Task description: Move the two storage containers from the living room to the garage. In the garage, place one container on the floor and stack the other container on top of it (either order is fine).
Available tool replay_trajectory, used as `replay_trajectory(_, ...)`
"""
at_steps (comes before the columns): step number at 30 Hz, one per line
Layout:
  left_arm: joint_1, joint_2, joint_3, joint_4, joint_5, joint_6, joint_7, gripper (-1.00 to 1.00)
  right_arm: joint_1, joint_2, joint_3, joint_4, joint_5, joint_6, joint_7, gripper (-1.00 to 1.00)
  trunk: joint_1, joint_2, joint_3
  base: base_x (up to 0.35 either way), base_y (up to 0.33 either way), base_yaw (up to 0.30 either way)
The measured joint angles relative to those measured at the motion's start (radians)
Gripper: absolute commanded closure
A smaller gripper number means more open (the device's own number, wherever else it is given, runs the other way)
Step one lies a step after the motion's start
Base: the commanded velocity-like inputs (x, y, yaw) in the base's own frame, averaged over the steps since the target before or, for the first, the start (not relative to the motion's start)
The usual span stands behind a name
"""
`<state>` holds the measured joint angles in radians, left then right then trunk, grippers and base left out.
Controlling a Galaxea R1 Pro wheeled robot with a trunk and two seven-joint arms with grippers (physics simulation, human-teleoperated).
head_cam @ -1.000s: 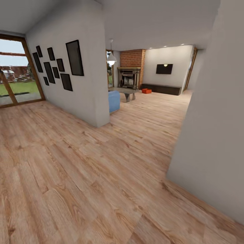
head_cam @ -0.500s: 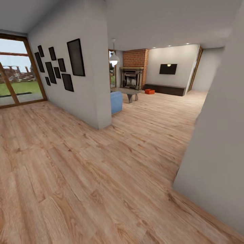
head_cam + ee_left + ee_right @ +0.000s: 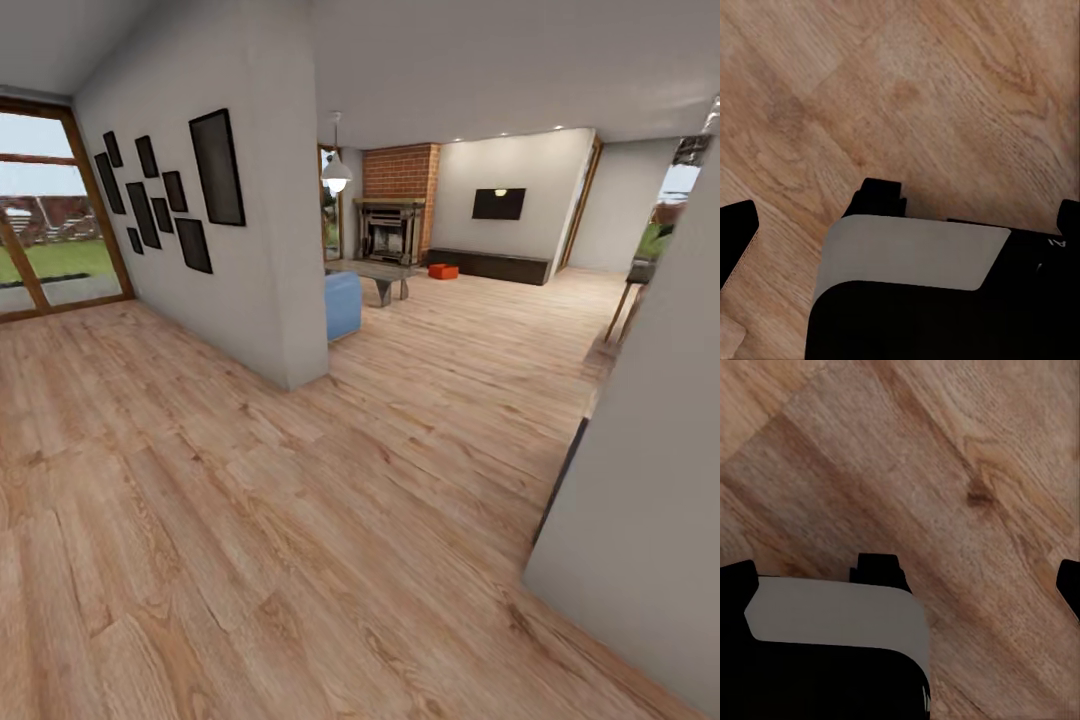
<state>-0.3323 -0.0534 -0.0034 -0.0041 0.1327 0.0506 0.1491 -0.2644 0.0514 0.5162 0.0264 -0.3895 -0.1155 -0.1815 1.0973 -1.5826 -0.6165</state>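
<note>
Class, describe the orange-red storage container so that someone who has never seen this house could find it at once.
Look to the far end of the wood-floored room, at the red brick fireplace. Right of it, a long dark bench runs below the wall-mounted TV. The storage container sits on the floor at the bench's left end, the one bright orange-red thing there.

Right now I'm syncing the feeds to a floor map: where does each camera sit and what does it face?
Head view: high on the robot, looking down the hall toward the brick fireplace and an orange-red container.
Left wrist view: near the left gripper, facing down at the wood-plank floor; dark robot parts at the edges.
Right wrist view: the same on the right arm.
Both wrist views share the plank floor.
</note>
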Motion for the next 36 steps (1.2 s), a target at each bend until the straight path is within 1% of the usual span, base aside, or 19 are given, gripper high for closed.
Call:
replay_trajectory(5,0.000,-0.002,0.000,0.001,0.001,0.000,0.000,-1.00,0.000,0.000,0.000,0.000,0.000,0.000,0.000,-1.00,0.000,0.000,0.000,0.321,0.000,0.000)
replay_trajectory(11,0.018,-0.003,0.000,0.001,0.001,0.000,0.000,-1.00,0.000,0.000,0.000,0.000,0.000,0.000,0.000,-1.00,0.000,0.000,0.000,0.322,0.000,0.000)
replay_trajectory(14,0.048,-0.001,0.000,0.001,0.001,0.000,-0.001,-1.00,0.000,-0.001,0.000,0.000,0.000,-0.001,0.000,-1.00,0.000,0.000,0.000,0.322,0.000,0.000)
replay_trajectory(18,0.059,0.002,0.001,0.000,0.000,-0.001,-0.001,-1.00,0.000,0.000,0.000,0.000,0.000,-0.002,0.000,-1.00,0.000,0.000,0.000,0.322,0.000,0.000)
replay_trajectory(36,0.060,0.005,0.000,0.000,-0.005,-0.001,-0.001,-1.00,0.000,0.000,0.000,0.000,0.000,-0.001,0.000,-1.00,0.000,0.000,0.000,0.322,0.000,0.000)
